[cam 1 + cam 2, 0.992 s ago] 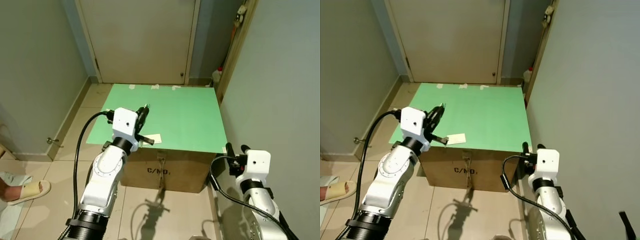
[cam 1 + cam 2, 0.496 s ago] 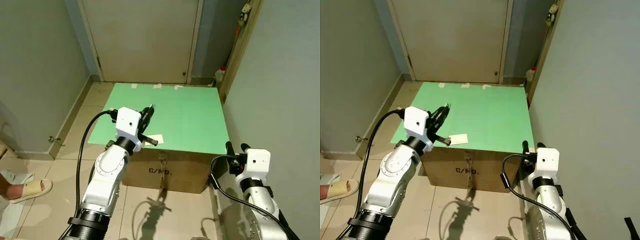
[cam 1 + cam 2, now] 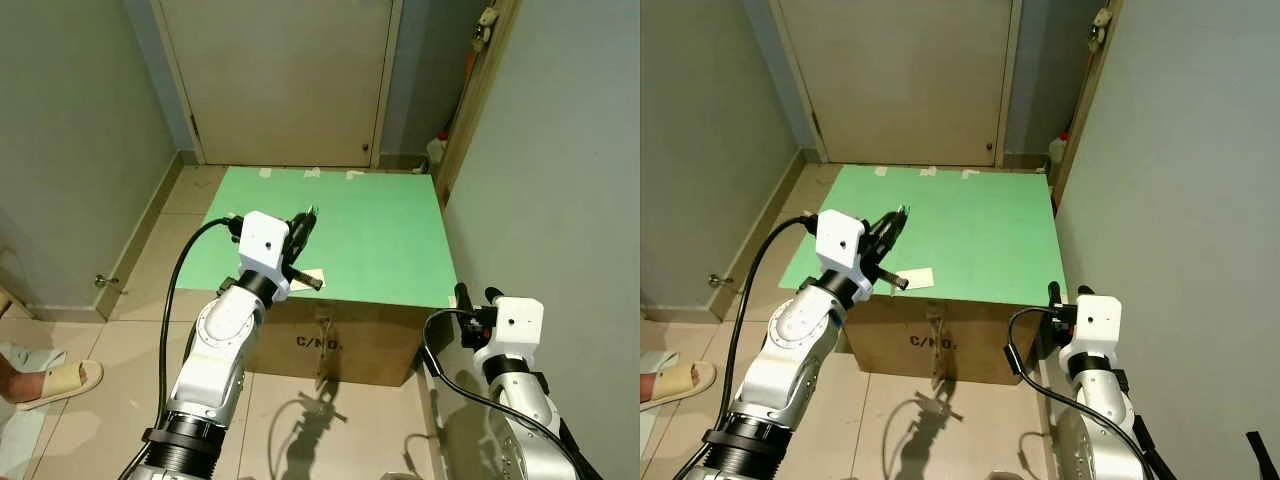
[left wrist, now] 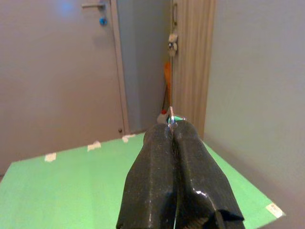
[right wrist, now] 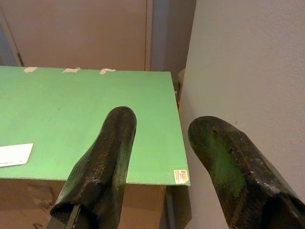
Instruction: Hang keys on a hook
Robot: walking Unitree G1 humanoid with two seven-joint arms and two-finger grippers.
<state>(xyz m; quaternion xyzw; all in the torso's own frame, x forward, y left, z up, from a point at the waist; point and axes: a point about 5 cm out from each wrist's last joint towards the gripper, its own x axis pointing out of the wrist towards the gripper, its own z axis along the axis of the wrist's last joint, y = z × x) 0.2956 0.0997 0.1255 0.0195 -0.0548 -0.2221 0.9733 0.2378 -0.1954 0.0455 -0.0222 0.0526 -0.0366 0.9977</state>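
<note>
at the lower left of the left eye view a person's foot in a pale sandal [image 3: 55, 381] rests on the tiled floor [image 3: 120, 340]. just right of it, left of centre, the left arm reaches up over the near edge of a cardboard box [image 3: 330, 345] topped with a green board [image 3: 370, 230]. the left gripper [image 3: 305, 222] hangs above the board, its two black fingers pressed tightly together; in the left wrist view a small bit of metal with a touch of green, apparently the keys [image 4: 172, 119], pokes out at the fingertips, though it is too small to make out clearly. below the gripper a white card [image 3: 308, 277] lies flat on the board near its front edge. behind the board, at the top centre, stands a closed door [image 3: 280, 80]. at the upper right, a small object [image 3: 486, 22] hangs on the wooden door frame [image 3: 475, 90]; whether it sits on a hook i cannot tell. at the lower right, beside the grey wall [image 3: 560, 180], the right gripper [image 3: 476, 299] hangs off the box's right side, its fingers spread apart and holding nothing.
</note>
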